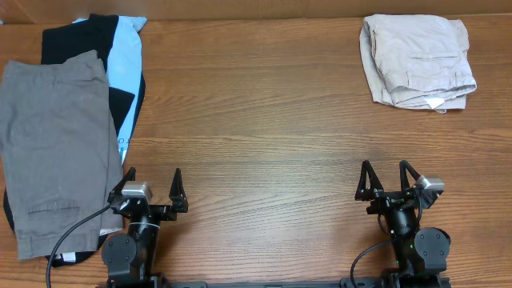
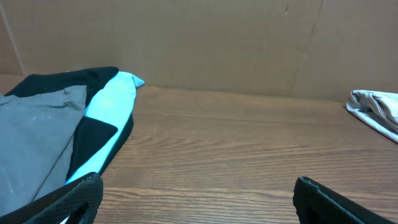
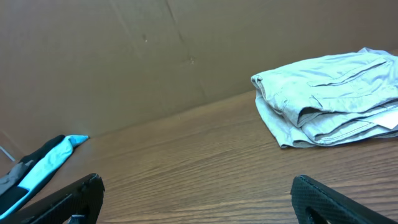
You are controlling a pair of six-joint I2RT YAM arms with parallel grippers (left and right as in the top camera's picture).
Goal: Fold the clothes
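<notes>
- The left claw (image 1: 154,182) stood with its jaws spread wide and nothing between them. The right claw (image 1: 385,174) was spread just as wide and was also empty.
- The taupe-grey shorts (image 1: 56,144) lay flat just to the left of the left claw, running from beside its base to well ahead of its fingertips.
- They rested on top of a black garment (image 1: 80,36) and a light-blue garment (image 1: 126,60), whose edges showed ahead and to the left of that claw.
- The beige shorts (image 1: 416,60) sat in a compact folded stack well ahead of the right claw and a little to its right, far from the pile.
- The grey shorts looked like light, limp woven cloth. They would likely sag and drape from any pinch rather than hold a shape.
- The thicker sewn edges, waistband or leg hem, seemed the firmest places to take hold. The edge nearest the left claw looked the easiest to reach.
- A deep pinch there risked catching the garments underneath as well, so a shallow nip on the top layer seemed wiser.
- On the smooth wooden table (image 1: 264,120) the cloth would probably slide easily when dragged clear.
</notes>
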